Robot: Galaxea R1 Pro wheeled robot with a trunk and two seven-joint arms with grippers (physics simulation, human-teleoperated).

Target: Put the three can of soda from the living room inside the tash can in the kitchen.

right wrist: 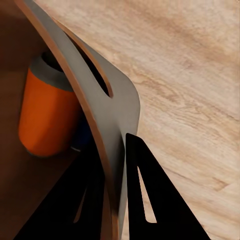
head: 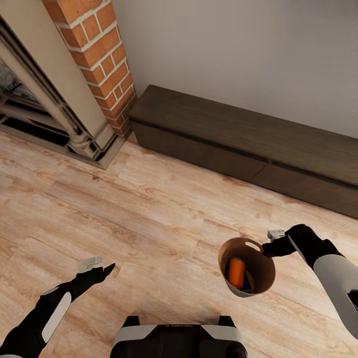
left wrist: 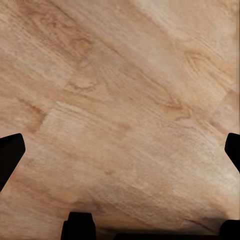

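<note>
My right gripper [head: 266, 247] is shut on the rim of the trash can [head: 233, 291], a pale grey tapered bin with a brown inside, held tilted above the wood floor. One finger is inside the wall and one outside, beside the slot handle. An orange soda can [head: 236, 272] lies inside, with a blue soda can [head: 247, 283] partly hidden beneath it. The second orange can is hidden or out of view. The right wrist view shows the bin wall [right wrist: 115, 110] between the fingers [right wrist: 145, 200], the orange can [right wrist: 47, 115] and a sliver of blue can [right wrist: 82, 137]. My left gripper [head: 99, 266] hangs open over bare floor [left wrist: 120, 100].
A brick fireplace [head: 99, 54] with a pale surround stands at the far left. A long dark low cabinet [head: 248, 144] runs along the grey wall ahead. Light wood plank floor [head: 149, 209] stretches between them and my base [head: 179, 340].
</note>
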